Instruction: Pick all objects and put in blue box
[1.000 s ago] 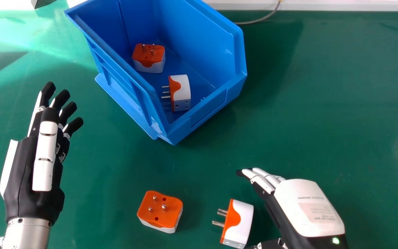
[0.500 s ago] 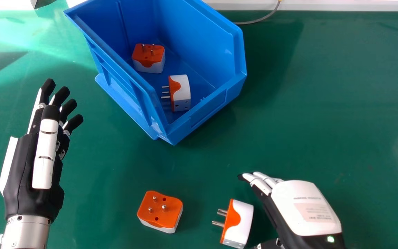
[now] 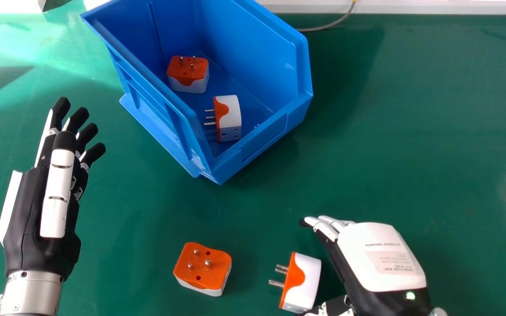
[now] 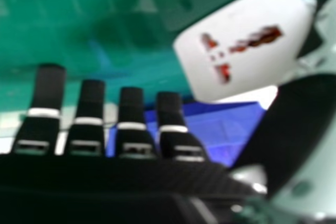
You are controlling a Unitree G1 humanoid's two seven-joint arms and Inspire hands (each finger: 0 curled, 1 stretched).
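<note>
My left hand (image 3: 42,197) is held over the table's left side, fingers straight. At the lower right, my right hand (image 3: 380,256) is beside an orange and white plug adapter (image 3: 308,281) lying on its side, prongs pointing left. In the right hand view, my right hand (image 4: 131,124) has extended fingers, and the adapter's white face (image 4: 247,45) lies between them and the thumb, not gripped. Another adapter (image 3: 204,265) sits prongs up to the left. The blue box (image 3: 264,139) holds two more adapters, one prongs up (image 3: 189,72), one on its side (image 3: 229,118).
The green table (image 3: 411,131) extends around the box. A grey cable (image 3: 330,25) lies behind the box near a white ledge (image 3: 433,6) at the table's far edge. A dark-sided object (image 3: 55,3) stands at the far left.
My right hand has shifted a little left, closer to the side-lying adapter. The left hand has stayed about where it was. All four adapters stay where they were.
</note>
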